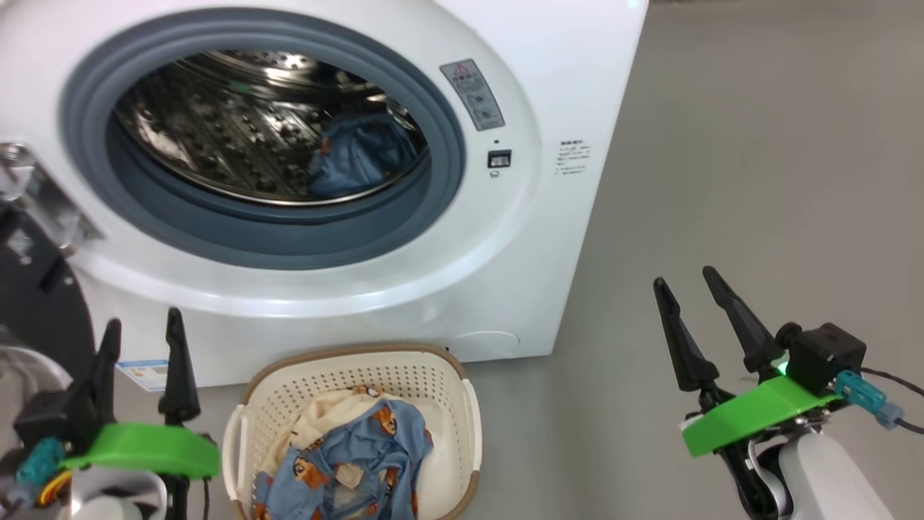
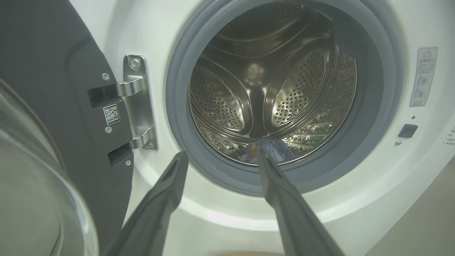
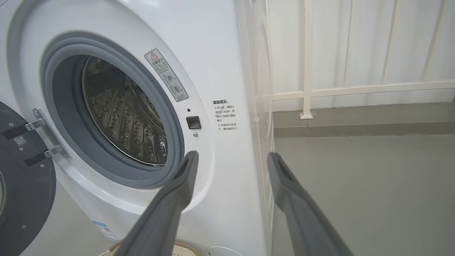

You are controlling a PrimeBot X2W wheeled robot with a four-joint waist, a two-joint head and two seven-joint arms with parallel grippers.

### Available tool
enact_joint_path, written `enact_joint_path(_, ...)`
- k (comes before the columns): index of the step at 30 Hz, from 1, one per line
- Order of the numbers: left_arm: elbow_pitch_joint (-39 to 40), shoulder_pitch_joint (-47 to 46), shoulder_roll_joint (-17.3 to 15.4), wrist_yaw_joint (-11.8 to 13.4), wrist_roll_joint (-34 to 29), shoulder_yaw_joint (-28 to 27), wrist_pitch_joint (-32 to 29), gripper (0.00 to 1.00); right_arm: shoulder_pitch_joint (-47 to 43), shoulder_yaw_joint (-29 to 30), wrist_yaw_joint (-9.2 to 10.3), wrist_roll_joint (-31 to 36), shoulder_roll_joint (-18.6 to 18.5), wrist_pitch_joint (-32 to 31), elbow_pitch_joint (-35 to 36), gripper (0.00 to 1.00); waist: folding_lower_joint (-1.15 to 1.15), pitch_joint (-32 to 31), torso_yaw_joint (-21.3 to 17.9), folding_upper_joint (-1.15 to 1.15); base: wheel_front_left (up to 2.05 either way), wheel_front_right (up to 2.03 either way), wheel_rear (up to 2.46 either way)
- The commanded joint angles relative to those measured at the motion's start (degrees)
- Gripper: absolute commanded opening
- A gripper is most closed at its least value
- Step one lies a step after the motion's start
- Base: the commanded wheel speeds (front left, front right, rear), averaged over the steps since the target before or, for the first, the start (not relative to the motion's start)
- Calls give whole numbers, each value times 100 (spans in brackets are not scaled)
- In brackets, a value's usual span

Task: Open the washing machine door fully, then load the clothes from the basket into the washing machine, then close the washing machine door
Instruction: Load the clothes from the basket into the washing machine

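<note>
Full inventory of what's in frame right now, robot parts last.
washing machine: one, white, ahead
washing machine door: one, black, open at left
gasket: one, grey, around opening
drum: one, steel, inside
garment: one, blue, in the drum
basket: one, cream, floor before machine
clothes: pile, blue print and cream, in basket
railing: one, white, beyond machine
left fingers: two, dark, apart, lower left
right fingers: two, dark, apart, lower right
</note>
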State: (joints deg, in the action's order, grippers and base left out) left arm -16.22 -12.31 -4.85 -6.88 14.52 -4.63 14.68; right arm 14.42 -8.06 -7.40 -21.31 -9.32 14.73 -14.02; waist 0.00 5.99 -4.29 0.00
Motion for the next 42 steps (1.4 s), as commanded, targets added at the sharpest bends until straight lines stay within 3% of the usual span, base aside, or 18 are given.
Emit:
enact_joint_path(1, 252, 42, -107, 21, -11, -207, 31, 100, -68, -117, -9, 25, -55, 27, 119, 100, 0, -82, 84, 0, 0, 0, 0)
enact_joint_path(9, 602, 394, 0, 92, 4, -152, 31, 100, -113, -86, -9, 27, -110, 27, 136, 100, 0, -107, 135, 0, 0, 0, 0)
enact_joint_path(42, 519, 480, 78, 123, 85, 40, -20, 100, -104, -188, -9, 0, -196, 27, 132, 100, 0, -9, 27, 0, 0, 0, 0)
